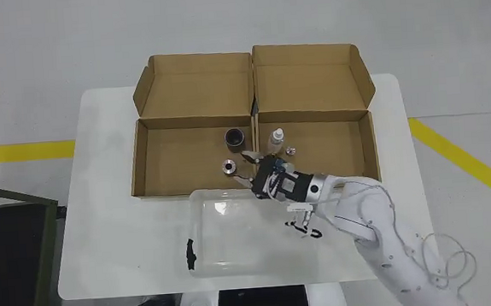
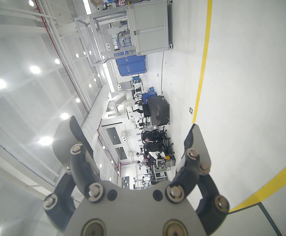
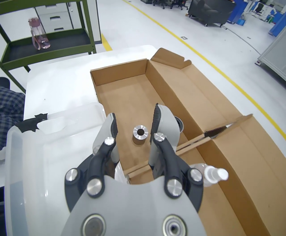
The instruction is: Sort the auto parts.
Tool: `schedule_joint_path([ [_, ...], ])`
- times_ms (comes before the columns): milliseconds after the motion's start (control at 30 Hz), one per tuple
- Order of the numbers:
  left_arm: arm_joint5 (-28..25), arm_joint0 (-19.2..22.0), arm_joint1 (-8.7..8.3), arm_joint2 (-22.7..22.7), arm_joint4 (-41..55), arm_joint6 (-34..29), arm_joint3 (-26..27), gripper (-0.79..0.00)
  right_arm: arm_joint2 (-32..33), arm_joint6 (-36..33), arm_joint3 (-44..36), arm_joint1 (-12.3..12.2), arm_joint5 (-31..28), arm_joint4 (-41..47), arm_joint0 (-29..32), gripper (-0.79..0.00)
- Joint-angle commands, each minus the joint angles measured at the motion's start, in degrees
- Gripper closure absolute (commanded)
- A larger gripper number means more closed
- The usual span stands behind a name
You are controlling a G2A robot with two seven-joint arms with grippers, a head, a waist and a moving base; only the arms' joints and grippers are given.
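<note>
My right gripper (image 1: 246, 168) (image 3: 135, 121) is open over the near right corner of the left cardboard box (image 1: 173, 162) (image 3: 125, 98), nothing between its fingers. A silver metal bushing (image 1: 227, 164) (image 3: 140, 133) stands on the box floor just beyond the fingertips. A dark cylindrical part (image 1: 234, 137) (image 3: 180, 126) stands farther back, partly hidden behind one finger. A small white spray bottle (image 1: 275, 138) (image 3: 212, 175) and a small metal piece (image 1: 289, 150) lie in the right box (image 1: 339, 146). My left gripper (image 2: 134, 123) is open, pointing out at the room.
A clear plastic bin (image 1: 200, 209) (image 3: 13, 143) sits on the white table in front of the boxes, with black tape (image 1: 189, 255) (image 3: 29, 123) on its rim. Both box lids stand open at the back. A green shelf (image 3: 44, 44) stands beyond the table.
</note>
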State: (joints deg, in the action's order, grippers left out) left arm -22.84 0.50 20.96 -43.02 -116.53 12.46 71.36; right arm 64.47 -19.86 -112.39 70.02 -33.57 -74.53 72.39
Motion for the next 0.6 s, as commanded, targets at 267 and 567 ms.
schedule_joint_path([
  [267, 0.0, 0.0, 0.00, 0.0, 0.0, 0.0, 0.0, -0.785, 13.5, 12.8, -4.9, -2.2, 0.7, -2.6, 15.5, -0.317],
  [567, 0.0, 0.0, 0.00, 0.0, 0.0, 0.0, 0.0, -0.785, 24.9, 27.7, -4.3, -3.2, 4.5, -3.5, 27.1, -0.348],
])
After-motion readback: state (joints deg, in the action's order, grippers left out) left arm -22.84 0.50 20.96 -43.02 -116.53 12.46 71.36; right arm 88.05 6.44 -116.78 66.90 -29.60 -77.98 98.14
